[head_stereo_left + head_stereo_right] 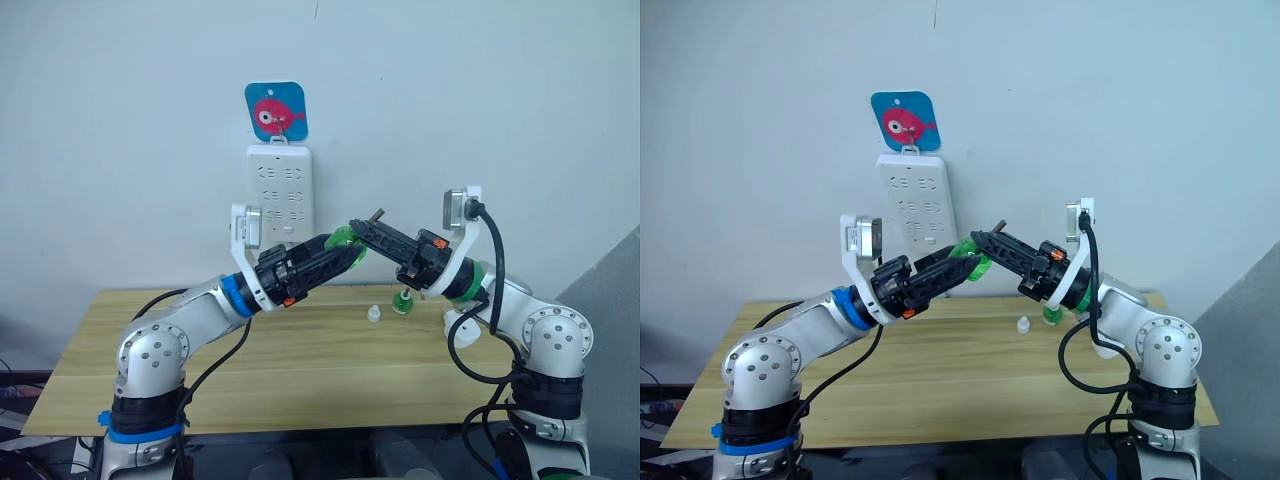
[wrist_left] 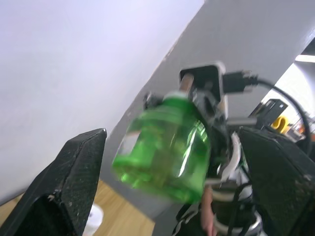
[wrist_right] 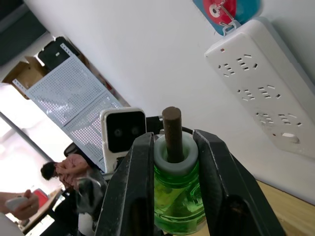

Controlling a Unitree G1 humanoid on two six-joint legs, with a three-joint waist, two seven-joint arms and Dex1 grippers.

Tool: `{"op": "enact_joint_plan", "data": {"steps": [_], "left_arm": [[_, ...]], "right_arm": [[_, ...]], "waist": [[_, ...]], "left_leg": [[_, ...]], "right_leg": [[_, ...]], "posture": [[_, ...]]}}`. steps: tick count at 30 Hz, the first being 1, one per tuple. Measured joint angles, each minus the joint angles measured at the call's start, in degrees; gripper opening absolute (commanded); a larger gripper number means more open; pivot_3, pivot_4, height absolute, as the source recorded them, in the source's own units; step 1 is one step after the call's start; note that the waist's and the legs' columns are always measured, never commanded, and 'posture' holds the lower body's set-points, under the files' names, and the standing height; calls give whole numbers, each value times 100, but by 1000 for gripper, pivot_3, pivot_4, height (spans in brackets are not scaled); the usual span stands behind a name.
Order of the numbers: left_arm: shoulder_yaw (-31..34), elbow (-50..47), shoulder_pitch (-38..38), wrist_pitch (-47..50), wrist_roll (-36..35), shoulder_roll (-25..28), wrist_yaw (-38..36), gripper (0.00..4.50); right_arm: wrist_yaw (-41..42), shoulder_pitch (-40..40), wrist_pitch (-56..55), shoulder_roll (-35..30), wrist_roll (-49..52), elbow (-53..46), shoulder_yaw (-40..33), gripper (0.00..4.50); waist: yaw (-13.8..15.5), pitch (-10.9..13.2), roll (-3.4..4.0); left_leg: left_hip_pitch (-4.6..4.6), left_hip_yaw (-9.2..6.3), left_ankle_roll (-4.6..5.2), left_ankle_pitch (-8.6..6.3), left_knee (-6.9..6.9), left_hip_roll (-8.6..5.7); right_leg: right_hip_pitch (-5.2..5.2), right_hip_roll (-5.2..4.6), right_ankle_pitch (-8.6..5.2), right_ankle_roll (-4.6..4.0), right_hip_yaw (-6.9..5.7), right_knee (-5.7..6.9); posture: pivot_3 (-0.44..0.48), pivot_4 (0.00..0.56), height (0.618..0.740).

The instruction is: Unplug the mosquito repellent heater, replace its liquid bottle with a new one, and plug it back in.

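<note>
Right pincer (image 3: 170, 162) was clamped on the white neck of a green liquid bottle (image 3: 178, 196), brown wick (image 3: 172, 130) up, held mid-air over the tabletop (image 1: 300, 370). Left pincer (image 2: 162, 172) stood wide open around the bottle's base, gripping nothing. Wall power strip (image 1: 280, 190) at 12 o'clock carried no heater; unplugging looked done. Another green bottle (image 1: 401, 300) and small white cap (image 1: 373, 314) stood on the tabletop. Refit and replug remained.

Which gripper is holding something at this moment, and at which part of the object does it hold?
The right gripper holds the green liquid bottle, clamped on its white neck just below the brown wick. The left gripper is open around the bottle's body, not gripping it.
</note>
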Motion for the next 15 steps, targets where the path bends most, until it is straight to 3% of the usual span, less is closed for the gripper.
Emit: {"op": "enact_joint_plan", "data": {"steps": [15], "left_arm": [[-44,128,-7,-8,-1123,-58,690,4500]], "right_arm": [[-659,45,-482,-247,1281,0,171,815]], "waist": [[3,-82,29]], "left_leg": [[1,0,1,0,0,-1]], "right_leg": [[2,3,-1,1,2,-1]], "posture": [[-108,7,735]]}}
